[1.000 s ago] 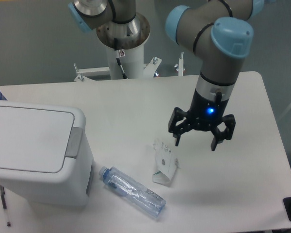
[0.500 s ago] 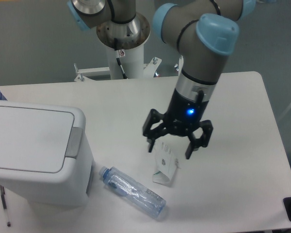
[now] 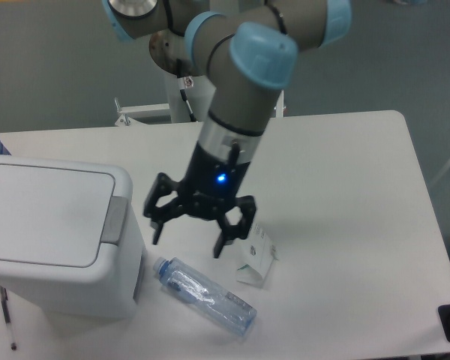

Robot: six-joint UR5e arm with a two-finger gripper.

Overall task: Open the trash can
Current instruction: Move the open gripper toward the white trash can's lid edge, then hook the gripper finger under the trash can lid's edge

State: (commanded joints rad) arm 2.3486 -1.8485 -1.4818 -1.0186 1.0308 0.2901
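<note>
Spread wide and empty, the gripper (image 3: 189, 235) hangs at centre frame just right of the bin (image 3: 60, 236), which sits at the left edge with its lid (image 3: 46, 213) shut, while a bottle (image 3: 205, 295) lies below the fingers and a small carton (image 3: 256, 255) lies to their right.

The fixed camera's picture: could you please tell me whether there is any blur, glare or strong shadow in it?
In the fixed camera view, lighting is soft and even; the open gripper casts only a faint shadow on the table. The arm looks slightly soft, possibly from motion, while the trash can and clear bottle are reasonably sharp. A blue light glows on the wrist; no harsh glare.
</note>
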